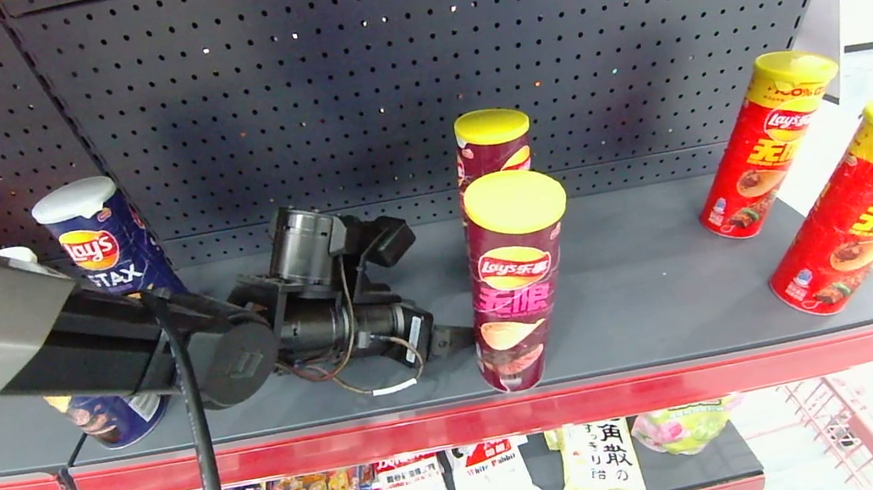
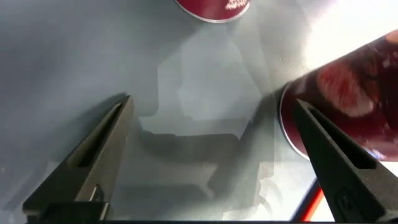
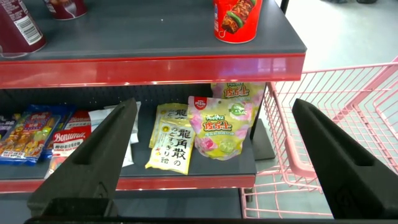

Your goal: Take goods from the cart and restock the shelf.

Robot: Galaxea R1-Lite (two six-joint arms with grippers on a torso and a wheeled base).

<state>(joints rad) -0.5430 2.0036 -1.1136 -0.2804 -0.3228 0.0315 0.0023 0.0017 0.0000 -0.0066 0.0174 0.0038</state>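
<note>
My left gripper (image 1: 458, 336) lies low over the grey shelf (image 1: 647, 284), just left of the front maroon chip can (image 1: 521, 277). In the left wrist view the left gripper (image 2: 212, 101) is open and holds nothing; the maroon can (image 2: 348, 106) stands right beside one fingertip. A second maroon can (image 1: 492, 143) stands behind the first. My right gripper (image 3: 214, 102) is open and empty, in front of the lower shelf, with the pink cart (image 3: 348, 124) beside it.
Two red cans (image 1: 768, 143) (image 1: 867, 206) stand at the shelf's right end. A blue can (image 1: 107, 240) stands at the left, another (image 1: 114, 414) behind my arm. Snack bags such as a green one (image 3: 227, 121) lie on the lower shelf.
</note>
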